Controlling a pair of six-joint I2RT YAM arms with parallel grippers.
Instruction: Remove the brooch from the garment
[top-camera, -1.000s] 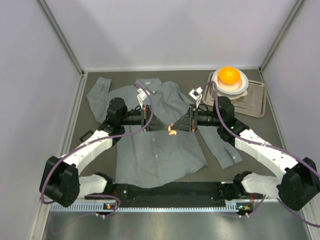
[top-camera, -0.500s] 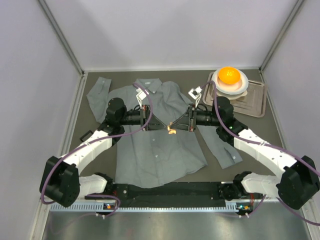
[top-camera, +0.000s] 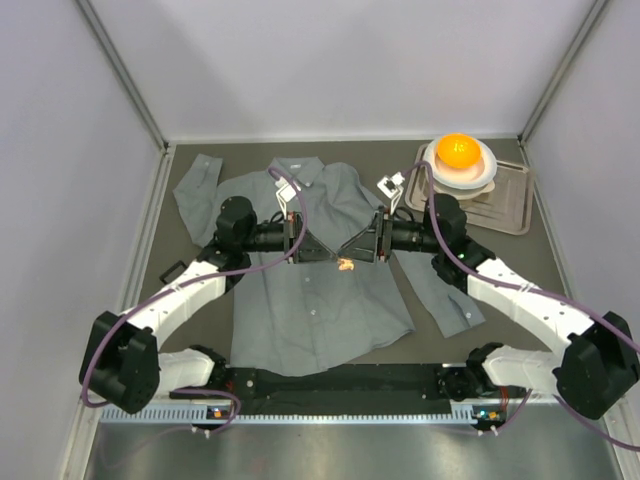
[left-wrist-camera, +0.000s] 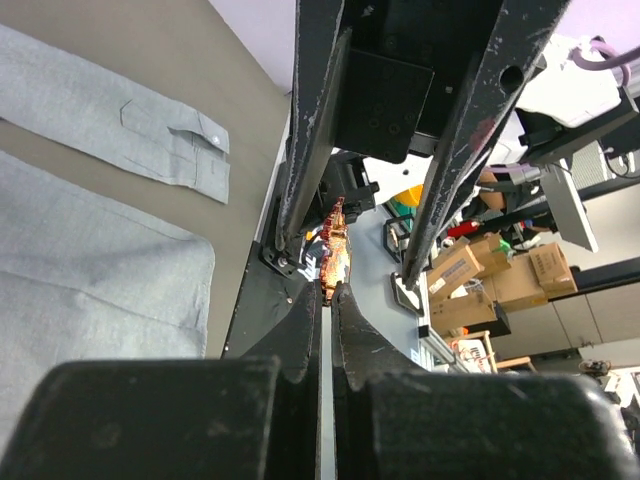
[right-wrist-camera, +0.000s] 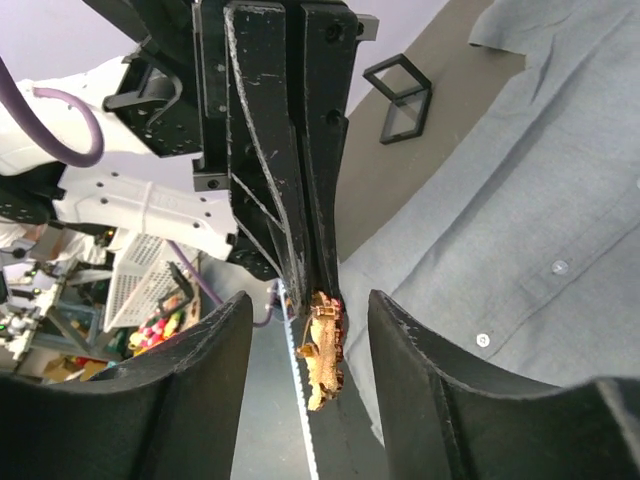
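Above the garment (top-camera: 320, 310), left fingers (left-wrist-camera: 290, 340) pinch a knobbly orange brooch (right-wrist-camera: 322, 345); right fingers (right-wrist-camera: 200, 400) gape.

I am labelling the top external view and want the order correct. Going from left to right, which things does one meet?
small black frame → left gripper → brooch → small white object → orange ball

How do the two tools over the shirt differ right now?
The left tool is shut; the right tool is open. The left tool pinches the brooch; the right tool only flanks it, gaps either side. Both point tip to tip above the garment.
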